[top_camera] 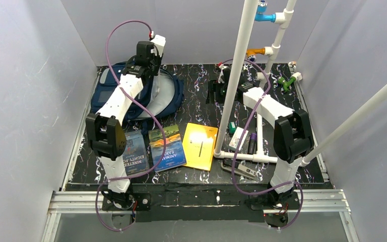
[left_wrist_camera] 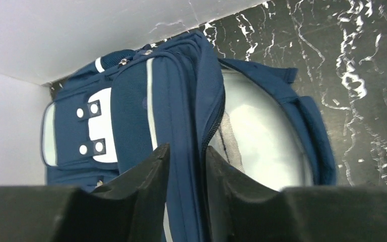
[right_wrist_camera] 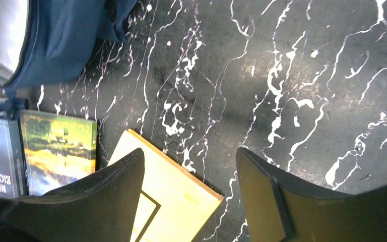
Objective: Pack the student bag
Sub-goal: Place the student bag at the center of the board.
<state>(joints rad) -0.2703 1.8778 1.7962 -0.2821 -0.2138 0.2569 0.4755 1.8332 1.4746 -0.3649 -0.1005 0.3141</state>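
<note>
Top external view showed me one student bag [top_camera: 104,89], a large navy blue fabric backpack, lying at the far left of the black, white-veined bench [top_camera: 197,103] against the back wall. Its main compartment gaped, with pale grey lining showing. My left hand [left_wrist_camera: 184,152] hung over it, and on the left wrist view its two fingers stood narrow, pinched on the blue zipped edge of the bag's front section, which rose up between them. On that front I counted two grey stripes and one white patch carrying two dark squares, each with two pale studs.

Three books lay side by side nearer the arm bases, all flat and apart from the bag: one dark paperback [top_camera: 134,154] partly under the left arm, one green-and-blue paperback [top_camera: 167,147] just beside it, and one yellow paperback [top_camera: 200,145]. My right hand [right_wrist_camera: 189,157] hovered wide, holding nothing, with bare bench and a corner of the yellow book beneath it.
</note>
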